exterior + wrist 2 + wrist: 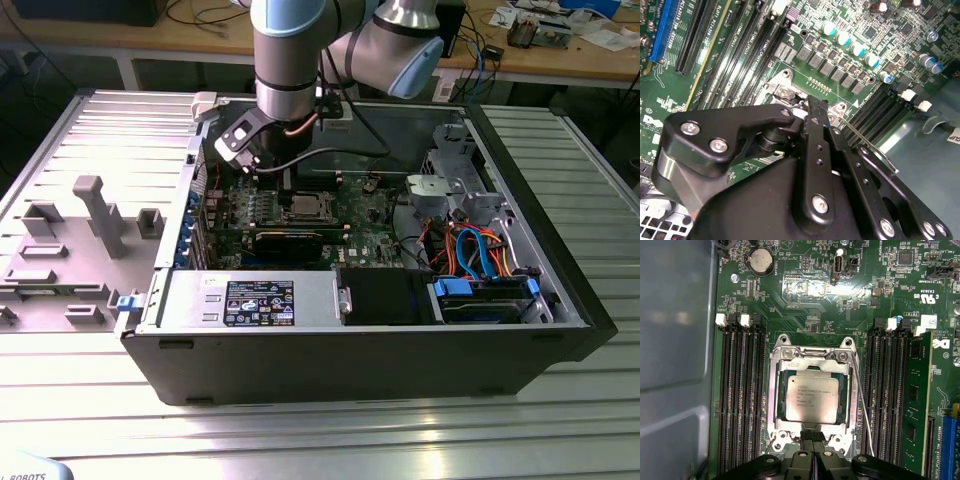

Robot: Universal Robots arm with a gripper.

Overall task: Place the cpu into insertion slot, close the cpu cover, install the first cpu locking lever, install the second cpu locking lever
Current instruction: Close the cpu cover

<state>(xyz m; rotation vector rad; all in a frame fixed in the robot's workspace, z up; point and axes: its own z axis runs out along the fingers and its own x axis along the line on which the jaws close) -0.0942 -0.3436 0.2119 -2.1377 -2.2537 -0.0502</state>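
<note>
Several grey moulded blocks are standing up from the grey panel [60, 250] that is lying on the ribbed metal bench [300, 440] at the exterior view's left. Just beside it, toward the middle, the open computer case [350, 350] is sitting with its green motherboard [370, 235] facing up, and the arm [290, 60] is reaching down into it from above. The gripper [290, 185] is hanging low over the board, right at the socket. In the first wrist view the cpu [811, 399] is sitting inside the insertion slot [842, 395], its dull metal top showing through the window of the cpu cover [773, 400], which is lying flat around it. The fingers [807, 439] are pressing together with no gap, their tips sitting at the cover's edge; whether they are touching it I cannot tell. A thin wire locking lever [863, 405] is running along one side of the cover, slanting away from it toward its free end. Black memory slots [740, 405] are flanking the socket on both sides. At the exterior view's right, orange and blue cables [480, 255] are curling over the drive bay [480, 305]
</note>
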